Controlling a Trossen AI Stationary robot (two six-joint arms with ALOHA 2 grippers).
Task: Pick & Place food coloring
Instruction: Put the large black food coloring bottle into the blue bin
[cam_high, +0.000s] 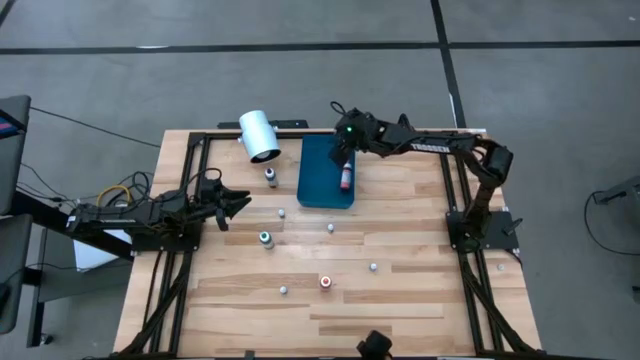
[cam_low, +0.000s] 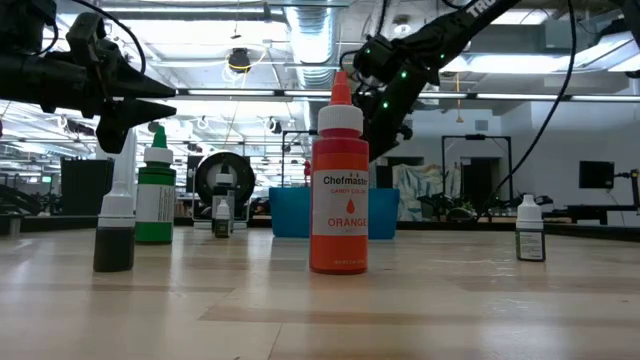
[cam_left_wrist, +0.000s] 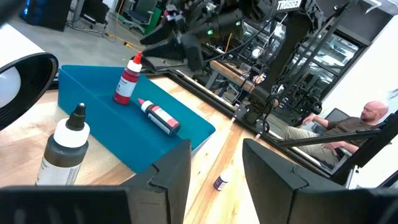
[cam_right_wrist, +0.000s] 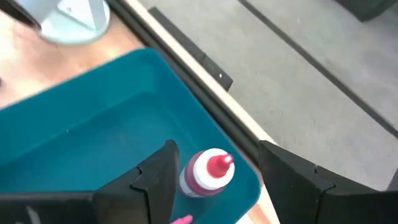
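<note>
A blue tray (cam_high: 322, 185) lies at the table's far middle. In it a red-topped food coloring bottle (cam_right_wrist: 207, 172) stands upright and a pink-topped one (cam_left_wrist: 159, 117) lies on its side. My right gripper (cam_right_wrist: 214, 171) hangs open just above the red bottle, a finger on either side, touching nothing. A dark-topped bottle (cam_high: 270, 177), a green one (cam_high: 265, 238) and an orange one (cam_low: 339, 190) stand on the wood. My left gripper (cam_high: 238, 204) waits open at the table's left, holding nothing.
A large white cylinder (cam_high: 259, 135) lies on its side left of the tray. Several small whitish bottles (cam_high: 331, 228) dot the wood between the tray and the near edge. Black frame rails (cam_high: 455, 190) run along the table's sides. A person (cam_left_wrist: 348, 127) sits beyond the table.
</note>
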